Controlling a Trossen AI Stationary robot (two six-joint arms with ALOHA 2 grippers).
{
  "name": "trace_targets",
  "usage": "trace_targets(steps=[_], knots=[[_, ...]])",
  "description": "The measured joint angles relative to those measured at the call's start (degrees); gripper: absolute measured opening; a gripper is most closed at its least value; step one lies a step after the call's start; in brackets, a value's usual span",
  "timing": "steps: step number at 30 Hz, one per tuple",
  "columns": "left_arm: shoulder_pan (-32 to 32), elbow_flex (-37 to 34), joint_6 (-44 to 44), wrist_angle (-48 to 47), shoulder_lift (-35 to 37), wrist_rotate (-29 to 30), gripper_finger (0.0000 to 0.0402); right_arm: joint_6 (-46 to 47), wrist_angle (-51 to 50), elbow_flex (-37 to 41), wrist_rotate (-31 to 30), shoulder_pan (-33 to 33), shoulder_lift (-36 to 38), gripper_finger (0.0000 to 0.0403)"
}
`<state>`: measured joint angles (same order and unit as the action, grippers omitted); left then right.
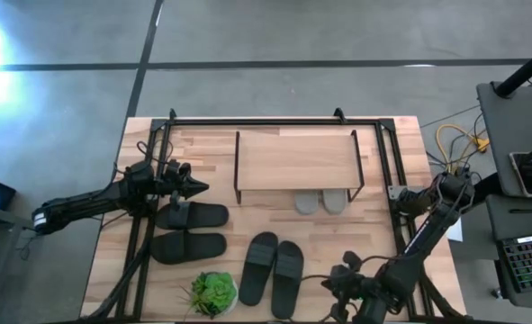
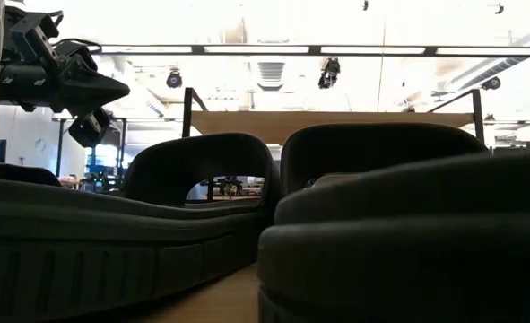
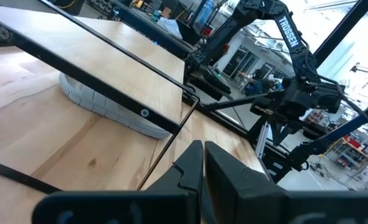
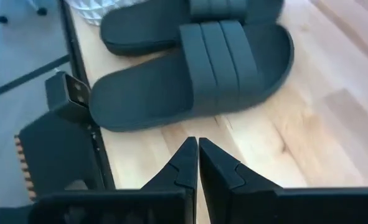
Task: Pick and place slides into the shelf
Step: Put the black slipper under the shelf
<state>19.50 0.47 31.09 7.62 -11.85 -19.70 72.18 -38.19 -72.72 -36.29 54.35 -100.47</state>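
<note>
The shelf (image 1: 294, 160) stands at the table's far middle, with the light grey slides (image 1: 321, 202) on the tabletop under its near edge. The black slides (image 1: 191, 229) lie at the left and the charcoal slides (image 1: 272, 270) at the near middle, soles down. My left gripper (image 1: 198, 187) is shut. It hovers level just beyond the black pair and points toward the shelf (image 3: 96, 56). My right gripper (image 4: 193, 146) is shut. It slants down over the near edge, right of the charcoal slides (image 4: 196, 68), and touches nothing.
A small green plant (image 1: 213, 292) in a white pot stands at the near edge, left of the charcoal pair. Black frame rails (image 1: 387, 171) run along the table's sides and back. A side stand with a laptop (image 1: 527, 261) is off the table's right.
</note>
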Motion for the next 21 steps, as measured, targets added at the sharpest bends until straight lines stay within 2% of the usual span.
trace_targets(steps=[8,17,21], knots=[[0.01,-0.01,0.0,0.01,-0.01,0.01,0.0002,-12.77,1.44,-1.0,0.32,-1.16,0.0,0.0008],[0.0,-0.01,0.0,0.01,-0.04,0.01,0.0002,-14.7,1.85,-1.96,-1.45,-3.8,0.0,0.0008],[0.01,-0.01,0.0,0.0,-0.12,0.0,0.0002,-14.93,5.14,-3.7,-1.42,-6.39,0.01,0.0008]])
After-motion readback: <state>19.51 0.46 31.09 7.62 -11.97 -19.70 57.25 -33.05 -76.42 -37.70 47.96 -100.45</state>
